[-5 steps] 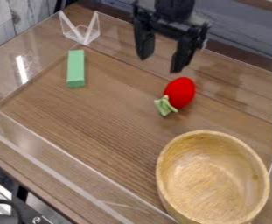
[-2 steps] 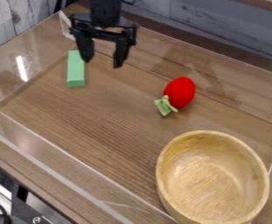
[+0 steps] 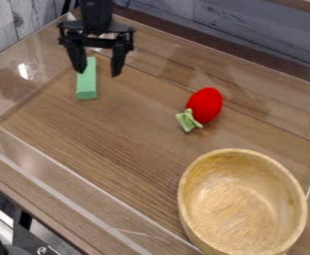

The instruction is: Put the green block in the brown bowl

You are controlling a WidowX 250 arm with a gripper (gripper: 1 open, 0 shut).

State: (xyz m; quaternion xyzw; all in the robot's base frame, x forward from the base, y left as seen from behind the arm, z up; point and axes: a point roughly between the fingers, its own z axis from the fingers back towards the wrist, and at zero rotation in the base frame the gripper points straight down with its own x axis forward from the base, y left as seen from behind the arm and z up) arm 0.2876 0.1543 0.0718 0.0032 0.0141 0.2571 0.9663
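Note:
The green block [image 3: 87,82] lies flat on the wooden tabletop at the upper left, its long side running towards the camera. Directly above its far end hangs my gripper [image 3: 96,66], pointing down with its black fingers [image 3: 118,62] spread wide, one to each side of the block's far end. Nothing is between the fingers. The brown bowl [image 3: 242,204] sits at the lower right, light tan wood, with nothing in it.
A red strawberry toy [image 3: 202,106] with a green stem lies right of centre, between block and bowl. Clear acrylic walls [image 3: 38,189] ring the tabletop, and a clear bracket [image 3: 24,74] stands on the left wall.
The gripper has travelled left across the table from above the strawberry to above the green block, sinking a little and rolling its fingers. It stayed open throughout. The objects have not moved.

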